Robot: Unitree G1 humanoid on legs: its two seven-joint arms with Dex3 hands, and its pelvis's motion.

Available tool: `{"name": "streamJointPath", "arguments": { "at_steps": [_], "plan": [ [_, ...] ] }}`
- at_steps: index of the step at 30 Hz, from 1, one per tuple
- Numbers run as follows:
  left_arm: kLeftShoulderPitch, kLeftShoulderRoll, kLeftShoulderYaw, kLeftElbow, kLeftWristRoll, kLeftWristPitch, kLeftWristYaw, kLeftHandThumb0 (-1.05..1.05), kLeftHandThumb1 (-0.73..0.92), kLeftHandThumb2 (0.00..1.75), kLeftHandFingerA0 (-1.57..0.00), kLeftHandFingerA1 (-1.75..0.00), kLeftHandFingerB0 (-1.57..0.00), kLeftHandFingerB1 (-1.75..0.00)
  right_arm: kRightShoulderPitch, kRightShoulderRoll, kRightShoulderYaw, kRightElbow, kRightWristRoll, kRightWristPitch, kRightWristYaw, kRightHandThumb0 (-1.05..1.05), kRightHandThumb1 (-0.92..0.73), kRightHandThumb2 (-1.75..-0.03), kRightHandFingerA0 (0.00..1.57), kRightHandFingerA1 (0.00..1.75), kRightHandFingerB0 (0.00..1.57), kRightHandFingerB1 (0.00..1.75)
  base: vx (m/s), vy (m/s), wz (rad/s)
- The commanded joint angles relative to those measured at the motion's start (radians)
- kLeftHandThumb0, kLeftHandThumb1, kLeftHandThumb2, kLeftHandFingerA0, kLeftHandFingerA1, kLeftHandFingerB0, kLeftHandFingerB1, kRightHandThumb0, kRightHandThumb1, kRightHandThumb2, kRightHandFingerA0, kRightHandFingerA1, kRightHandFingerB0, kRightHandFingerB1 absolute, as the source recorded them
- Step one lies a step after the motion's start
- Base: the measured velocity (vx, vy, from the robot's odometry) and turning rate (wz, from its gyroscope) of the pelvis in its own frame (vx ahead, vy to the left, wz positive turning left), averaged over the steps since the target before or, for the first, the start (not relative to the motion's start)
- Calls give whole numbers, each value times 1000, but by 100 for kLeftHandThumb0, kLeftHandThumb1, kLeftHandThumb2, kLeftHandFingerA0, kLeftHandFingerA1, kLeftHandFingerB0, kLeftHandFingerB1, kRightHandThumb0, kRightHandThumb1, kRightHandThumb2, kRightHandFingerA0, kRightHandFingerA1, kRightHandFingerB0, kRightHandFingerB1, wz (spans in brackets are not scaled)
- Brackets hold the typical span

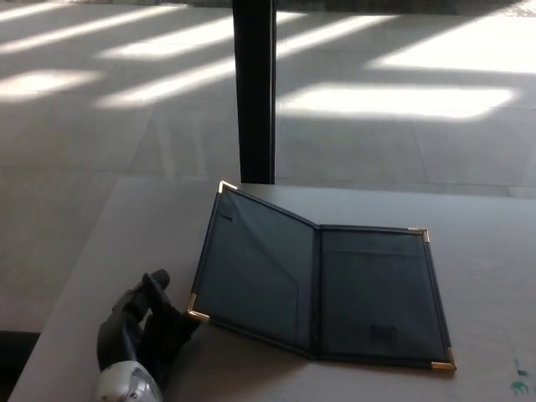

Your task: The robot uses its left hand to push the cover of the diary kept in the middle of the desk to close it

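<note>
lying open on desk [486, 251]: diary [318, 280] | left robot hand [146, 322] unclenched, seemingly touching cover corner

Left of the diary [314, 289] the desk [134, 243] is bare. Only the left hand [142, 331] stands there, at the raised cover [251, 268].

The diary [322, 289] lies open in the middle of the desk [486, 251]. The left robot hand [142, 331] sits at the desk's near left, just beside the cover's [251, 272] lower corner. A pillar [254, 88] stands behind the desk.
</note>
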Motion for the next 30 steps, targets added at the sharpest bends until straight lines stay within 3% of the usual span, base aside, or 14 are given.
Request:
{"name": "streamJointPath", "arguments": {
  "at_steps": [1,2,3,4,8,9,10,11,20,21,22,26,27,30],
  "plan": [
    [-109,-395,30,190,-123,-66,174,-84,92,82,-47,-85,-22,-53,8,7,-10,-46,45,15,-10,-88,-91,-67,67,84,72,65,0,0,0],
    [-116,-397,32,197,-124,-70,176,-84,92,82,-47,-85,-22,-53,9,9,-11,-51,47,16,-11,-88,-91,-67,67,84,72,65,0,0,0],
    [-115,-417,23,213,-121,-77,178,-85,92,82,-49,-91,-21,-54,2,1,-15,-33,48,15,-10,-78,-69,-120,67,82,72,73,0,0,0],
    [-108,-432,0,226,-104,-67,178,-84,92,81,-61,-108,-23,-56,-2,-7,-13,-26,42,15,-17,-88,-91,-68,70,81,73,65,0,0,0],
    [-79,-466,-37,259,-88,-75,172,-83,82,112,-46,-93,-19,-59,5,-4,-2,-51,22,14,-44,-87,-92,-68,74,79,73,62,0,0,0],
    [-67,-465,-52,260,-86,-73,170,-85,92,82,-53,-111,-19,-56,5,-6,0,-48,18,6,-42,-77,-73,-123,73,81,72,71,0,0,0],
    [-56,-465,-64,256,-85,-68,172,-85,92,82,-53,-111,-19,-56,7,-6,5,-46,11,-2,-42,-77,-73,-123,73,81,72,71,0,0,0],
    [-36,-465,-77,251,-83,-62,165,-85,92,80,-62,-116,-18,-54,11,-5,5,-50,16,2,-28,-89,-92,-69,71,80,73,65,0,0,0],
    [68,-497,-178,177,-123,-5,138,-89,91,84,-43,-83,-16,-52,7,-15,12,-42,8,17,-37,-89,-92,-72,71,80,70,65,0,0,0],
    [76,-500,-248,137,-102,8,144,-63,73,120,-48,-77,-5,-50,10,-11,11,-43,10,9,-30,-92,-69,-106,74,83,69,68,0,0,0],
    [80,-498,-280,119,-96,8,142,-85,92,81,-33,-71,-18,-52,13,-9,14,-49,6,9,-33,-90,-92,-70,75,80,71,63,0,0,0],
    [15,-312,-678,38,137,-52,97,-92,92,87,-34,-62,-21,-51,23,-9,34,-55,-18,1,-36,-89,-92,-72,75,77,68,60,-16,-2,5],
    [-53,-239,-804,26,264,-74,107,-95,92,90,-98,-113,-26,-53,25,-2,33,-64,-14,-1,-34,-89,-92,-71,74,79,68,61,0,0,0],
    [-169,-146,-1005,-58,412,-39,107,-92,91,86,-94,-115,-18,-55,28,-6,33,-51,-10,-12,-11,-90,-92,-71,70,79,67,62,0,0,0]
  ]
}}
